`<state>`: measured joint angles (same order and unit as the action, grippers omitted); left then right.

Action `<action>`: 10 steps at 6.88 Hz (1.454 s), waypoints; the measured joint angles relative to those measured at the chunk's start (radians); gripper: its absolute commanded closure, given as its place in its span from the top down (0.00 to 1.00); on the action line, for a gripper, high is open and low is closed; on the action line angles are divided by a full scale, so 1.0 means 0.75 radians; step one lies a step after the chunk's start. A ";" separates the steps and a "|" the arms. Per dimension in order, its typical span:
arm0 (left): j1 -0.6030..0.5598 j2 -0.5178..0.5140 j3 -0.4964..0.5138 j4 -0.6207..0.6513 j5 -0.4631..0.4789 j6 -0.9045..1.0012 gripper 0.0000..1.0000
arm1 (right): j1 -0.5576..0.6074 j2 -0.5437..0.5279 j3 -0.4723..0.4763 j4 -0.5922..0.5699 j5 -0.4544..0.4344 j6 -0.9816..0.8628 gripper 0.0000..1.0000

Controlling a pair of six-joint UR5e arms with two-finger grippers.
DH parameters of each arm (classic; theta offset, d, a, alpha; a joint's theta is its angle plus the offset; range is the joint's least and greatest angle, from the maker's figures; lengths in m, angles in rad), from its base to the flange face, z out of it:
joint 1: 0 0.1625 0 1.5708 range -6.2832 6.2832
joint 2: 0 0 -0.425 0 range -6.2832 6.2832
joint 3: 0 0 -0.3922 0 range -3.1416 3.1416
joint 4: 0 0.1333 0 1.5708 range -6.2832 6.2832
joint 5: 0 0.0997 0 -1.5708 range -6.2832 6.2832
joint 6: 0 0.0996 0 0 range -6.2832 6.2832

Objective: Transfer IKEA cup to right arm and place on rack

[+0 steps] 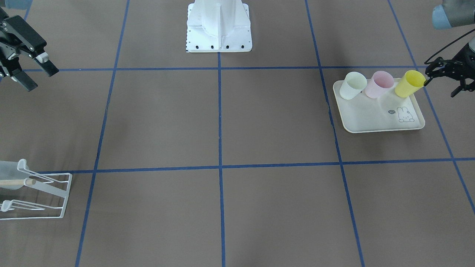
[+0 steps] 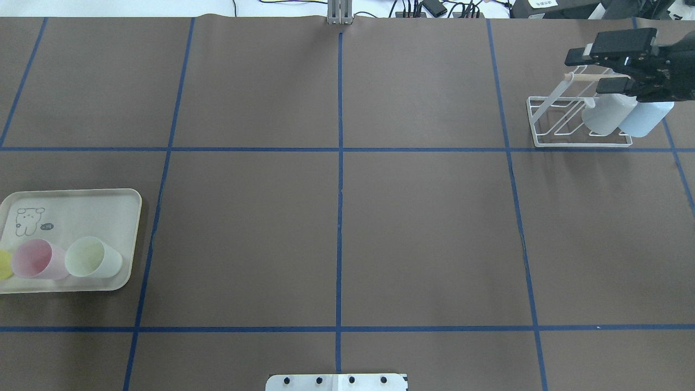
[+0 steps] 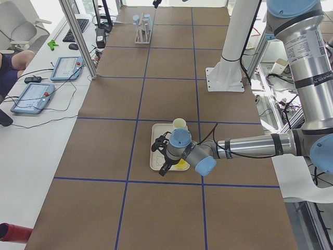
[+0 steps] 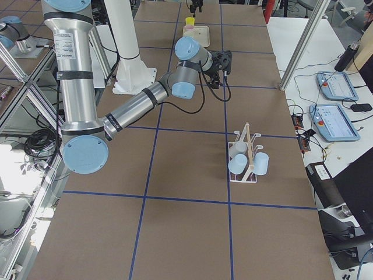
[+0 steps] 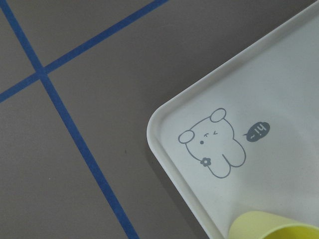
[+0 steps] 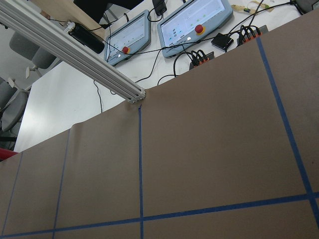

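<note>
Where the front camera looks down at me, the table (image 1: 282, 122) lies under a matt brown sheet, ruled into big squares by blue tape (image 1: 219, 122). My white base plate (image 1: 219, 26) is at the top.

- The cream tray (image 1: 371, 124) is on my left side. A pale green cup (image 1: 351, 86), a pink cup (image 1: 379, 84) and a yellow cup (image 1: 408, 84) stand in a row along its robot-side edge.
- My left claw (image 1: 439, 89) hangs just beside the yellow cup, fingers spread, one tip at the rim. It holds nothing.
- My right claw (image 1: 42, 79) hangs spread and empty over bare sheet.
- The rack (image 1: 55, 193) is at the opposite corner, well apart from the tray.

Overhead:
- The rack is white wire with a wooden dowel (image 2: 583, 77).
- Three pale cups (image 2: 602, 114) sit tilted on it.
- My right claw overlaps the rack in this view only.

Left side:
- A white desk (image 3: 31, 146) runs along the table.
- On it are two control tablets (image 3: 32, 98), a keyboard and cables.
- An aluminium post (image 3: 78, 39) stands at the table's edge, with a grey chair (image 3: 15, 21) behind.
- Part of a seated person (image 3: 11, 62) shows at the frame edge.

Right side:
- My right claw is well apart from the rack.
- The rack stands near the desk-side edge.

Left wrist:
- I see a tray corner with a small animal drawing and a "hi~" bubble.
- The yellow cup's rim is at the bottom.
- No fingers are in frame.

Right wrist:
- I see brown sheet, a tape cross and an aluminium rail.
- Beyond them are the tablets with red buttons.
</note>
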<state>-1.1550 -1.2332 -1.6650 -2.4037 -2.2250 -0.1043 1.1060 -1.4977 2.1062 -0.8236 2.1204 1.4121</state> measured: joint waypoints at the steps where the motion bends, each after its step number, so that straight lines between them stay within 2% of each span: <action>1: 0.017 0.003 0.000 0.000 -0.001 0.000 1.00 | 0.000 0.000 0.000 0.000 0.001 0.000 1.00; 5: 0.076 0.010 -0.002 0.001 -0.026 -0.001 1.00 | 0.000 0.002 0.002 0.000 0.001 0.001 1.00; 6: 0.084 0.011 -0.001 0.000 -0.033 -0.002 0.82 | 0.000 0.002 0.002 0.000 0.001 0.000 1.00; 7: 0.089 0.012 -0.001 0.000 -0.036 -0.002 0.45 | 0.000 0.002 0.002 0.000 0.001 0.000 1.00; 8: 0.091 0.013 -0.001 0.001 -0.037 -0.002 0.20 | 0.000 0.002 0.002 0.000 0.000 0.000 1.00; 9: 0.092 0.015 -0.002 0.002 -0.038 -0.002 0.03 | 0.000 0.002 0.001 0.000 0.000 0.000 1.00; 10: 0.098 0.017 -0.002 0.002 -0.039 -0.002 0.00 | 0.000 0.003 0.000 0.000 -0.001 0.000 1.00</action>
<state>-1.0817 -1.2204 -1.6668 -2.4019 -2.2545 -0.1058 1.1060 -1.4957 2.1064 -0.8238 2.1200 1.4118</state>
